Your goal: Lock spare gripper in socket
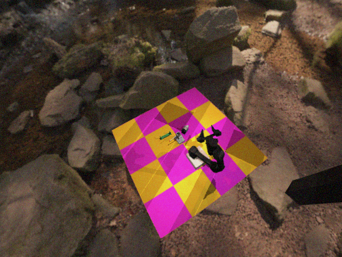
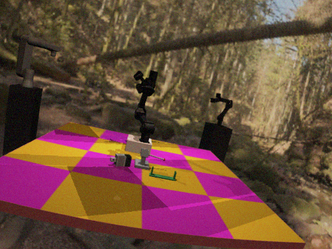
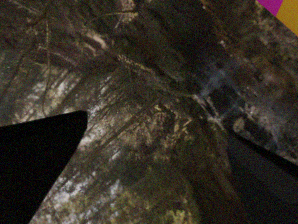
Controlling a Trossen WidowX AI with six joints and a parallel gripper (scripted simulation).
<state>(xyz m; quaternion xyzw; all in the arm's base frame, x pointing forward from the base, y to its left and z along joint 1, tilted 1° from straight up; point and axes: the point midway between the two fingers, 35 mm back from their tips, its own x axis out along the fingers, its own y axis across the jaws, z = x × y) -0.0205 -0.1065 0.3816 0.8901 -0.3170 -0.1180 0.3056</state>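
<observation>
Overhead, tabletop: magenta and yellow checks, crossed by angular shadows.
Overhead, arm: black, folded above its pale base block.
Overhead, gripper: released, its two fingers spread widely, with nothing between them.
Overhead, mount: grey, standing between the spare gripper and the green cradle.
Exterior, lock pin: thin, projecting sideways from the mount's upright socket, with an orange tip; its depth in the socket cannot be told.
Exterior, spare gripper: grey and black, lying on the tabletop just beside the mount, undocked.
Exterior, green cradle: low, with an upright at each end, resting near the mount on the side opposite the spare gripper.
Exterior, arm: raised above its base block, the gripper high and well apart from the mount.
Exterior, surroundings: a black pedestal on either side of the tabletop, each bearing another arm, before blurred woodland.
Wrist, fingers: two dark shapes on opposite sides, widely separated.
Wrist, tabletop: only a corner visible, at upper right.
</observation>
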